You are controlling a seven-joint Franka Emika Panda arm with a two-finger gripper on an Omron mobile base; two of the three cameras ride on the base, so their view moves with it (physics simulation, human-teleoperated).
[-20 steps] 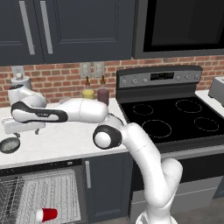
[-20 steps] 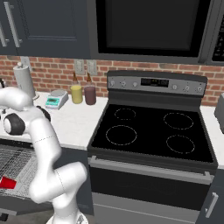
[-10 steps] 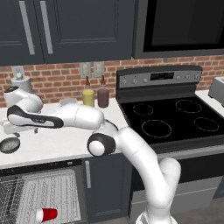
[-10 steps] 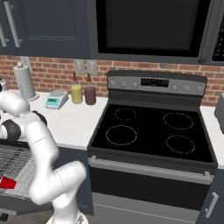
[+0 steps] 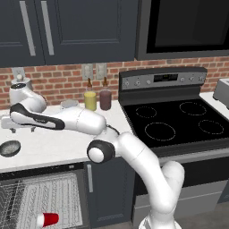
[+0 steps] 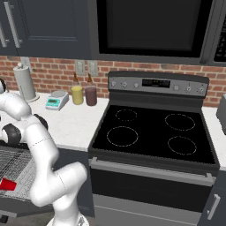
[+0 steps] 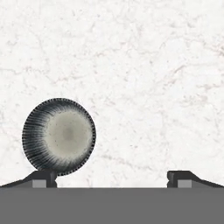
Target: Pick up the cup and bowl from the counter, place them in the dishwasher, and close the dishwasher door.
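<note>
The red cup [image 5: 47, 219] already lies on its side in the wire rack [image 5: 40, 201] of the open dishwasher [image 5: 40, 170], so the step in hand is, I judge, to fetch the bowl [image 5: 10, 148]. The bowl stands upright on the white counter [image 5: 49, 145], near its front edge and far to the left, above the rack. The arm reaches out to the left over the counter, and the gripper [image 7: 112, 178] looks straight down on the marbled surface.

In the hand view the fingers [image 7: 43, 178] are spread wide and hold nothing. The bowl [image 7: 59, 136] is not between them: it sits just in front of the left finger tip, off to one side.

To do this well, the hand should first shift sideways until one finger is over the inside of the bowl and the other is outside its rim, or until the whole bowl is between them. Only then should it go down. The bowl is shallow and its wall slopes, so a pinch on the rim may slip; closing slowly and low seems safer.
</note>
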